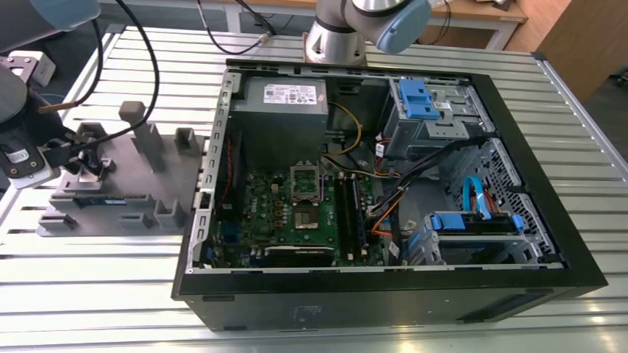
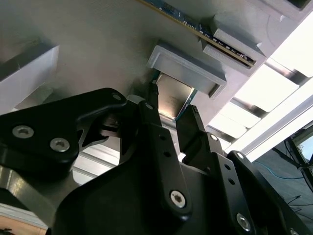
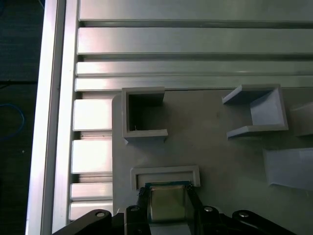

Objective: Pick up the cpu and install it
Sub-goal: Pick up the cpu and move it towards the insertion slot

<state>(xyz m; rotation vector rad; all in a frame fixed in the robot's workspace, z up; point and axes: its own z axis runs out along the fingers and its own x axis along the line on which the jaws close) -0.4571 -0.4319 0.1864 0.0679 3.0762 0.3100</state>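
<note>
We judge this to be the pick-up step. The gripper [image 2: 174, 108] seems to pinch the cpu [image 3: 167, 204] by 2 opposite edges, with the chip lying in its pocket on the grey tray [image 3: 215, 147] atop the tabletop [image 3: 195, 41]. Lifting it calls for a straight, level pull past the pocket's lip.

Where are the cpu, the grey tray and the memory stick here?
cpu [image 3: 167, 205], first wrist view, middle of its shiny top.
grey tray [image 3: 215, 142], first wrist view, bare flat floor.
memory stick [image 2: 181, 19], second wrist view, along its long edge.
</note>
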